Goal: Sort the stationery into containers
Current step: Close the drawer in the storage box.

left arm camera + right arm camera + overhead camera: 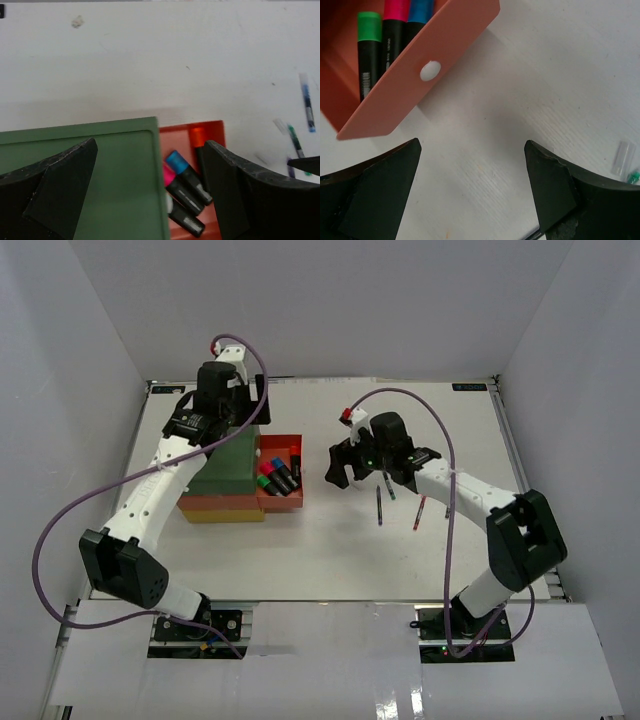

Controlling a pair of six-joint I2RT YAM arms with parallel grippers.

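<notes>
currently: thin dark pens (379, 505) on white surface (330, 552), likely light, stiff, roll-prone; take mid-barrel; left pincer (150, 144) and right pincer (471, 145) gaping, empty

My right gripper (471, 150) hangs w/ jaws wide apart over the white table (545, 75) just below-right of the orange drawer (395, 100), its white knob (430, 71) facing me, green-cap highlighter (368, 50), pink-cap highlighter (395, 22) & blue-cap highlighter (418, 15) inside it, clear pen end (624, 159) well to its right.

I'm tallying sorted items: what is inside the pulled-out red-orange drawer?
The red-orange drawer holds four highlighters: green cap, pink cap, blue cap, orange cap. The part tucked under the green tier is hidden.
</notes>
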